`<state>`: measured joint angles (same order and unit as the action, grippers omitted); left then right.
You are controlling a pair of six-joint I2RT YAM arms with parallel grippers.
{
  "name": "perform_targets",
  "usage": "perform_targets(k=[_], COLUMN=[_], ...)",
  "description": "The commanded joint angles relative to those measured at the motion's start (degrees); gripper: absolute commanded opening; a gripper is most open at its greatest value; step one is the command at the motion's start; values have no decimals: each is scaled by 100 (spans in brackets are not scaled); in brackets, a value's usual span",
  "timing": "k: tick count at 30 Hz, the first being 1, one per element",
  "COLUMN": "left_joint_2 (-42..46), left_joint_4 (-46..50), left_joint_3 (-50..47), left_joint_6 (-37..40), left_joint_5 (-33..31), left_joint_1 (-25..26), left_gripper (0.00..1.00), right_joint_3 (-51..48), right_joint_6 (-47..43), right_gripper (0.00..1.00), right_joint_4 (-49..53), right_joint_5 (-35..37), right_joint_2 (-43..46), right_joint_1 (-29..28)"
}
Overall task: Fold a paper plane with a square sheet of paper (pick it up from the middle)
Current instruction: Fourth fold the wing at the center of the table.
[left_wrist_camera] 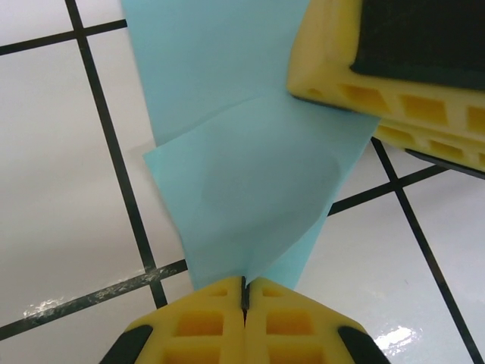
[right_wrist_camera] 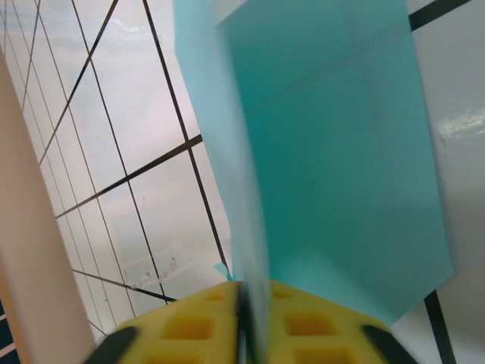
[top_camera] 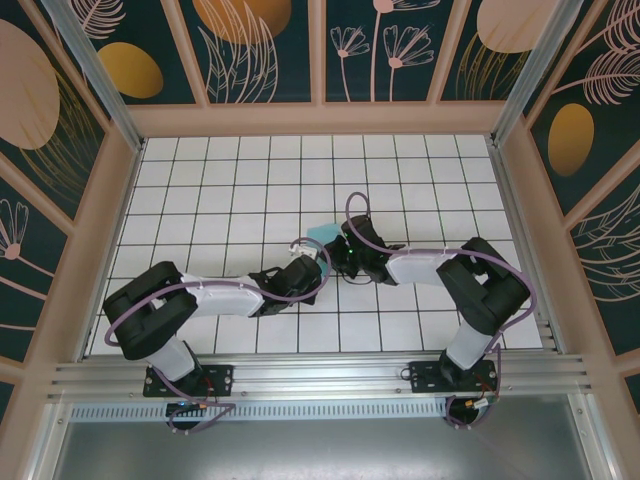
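— Near the middle of the overhead view, what is seen?
— A thin turquoise-blue sheet of paper (top_camera: 325,232) is held between the two arm tips, above the white tiled table (top_camera: 200,180).
— How is the left gripper (left_wrist_camera: 244,292) set?
— Its yellow jaws are pressed together at the bottom of its wrist view, with the sheet's lower corner pinched between them.
— And the right gripper (right_wrist_camera: 244,299)?
— Its jaws are drawn narrow around one edge of the sheet, which rises toward that frame's top. An overlapping layer is seen.
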<state>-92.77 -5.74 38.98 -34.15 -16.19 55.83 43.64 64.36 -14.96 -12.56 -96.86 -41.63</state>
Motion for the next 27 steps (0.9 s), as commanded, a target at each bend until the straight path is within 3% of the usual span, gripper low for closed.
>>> perform_targets(k=[1, 5, 12, 14, 19, 24, 27], left_joint_2=[70, 399, 672, 788, 889, 856, 905], left_joint_4=[2, -533, -1299, -1471, -2039, -2161, -2578], left_joint_3=[-187, -530, -1012, -1184, -1591, -1721, -2030], left_joint_6=[-244, -285, -345, -396, -652, -909, -1198], left_joint_5=[-209, 325, 1159, 1297, 1802, 2037, 2203], left_joint_1=[-25, -120, -519, -583, -815, -931, -1050], left_gripper=[0, 0, 0, 0, 0, 0, 0], right_joint_3=[203, 69, -385, -404, -132, 201, 414], right_joint_6=[-651, -1266, -1817, -1976, -2336, -2631, -2744], right_gripper=[30, 43, 48, 46, 28, 16, 16], right_joint_4=[355, 546, 336, 318, 491, 560, 538], right_joint_5=[42, 4, -528, -767, -1346, -1706, -1829], right_joint_2=[380, 909, 1649, 1673, 1215, 606, 284], right_joint_1=[48, 139, 460, 532, 545, 468, 405])
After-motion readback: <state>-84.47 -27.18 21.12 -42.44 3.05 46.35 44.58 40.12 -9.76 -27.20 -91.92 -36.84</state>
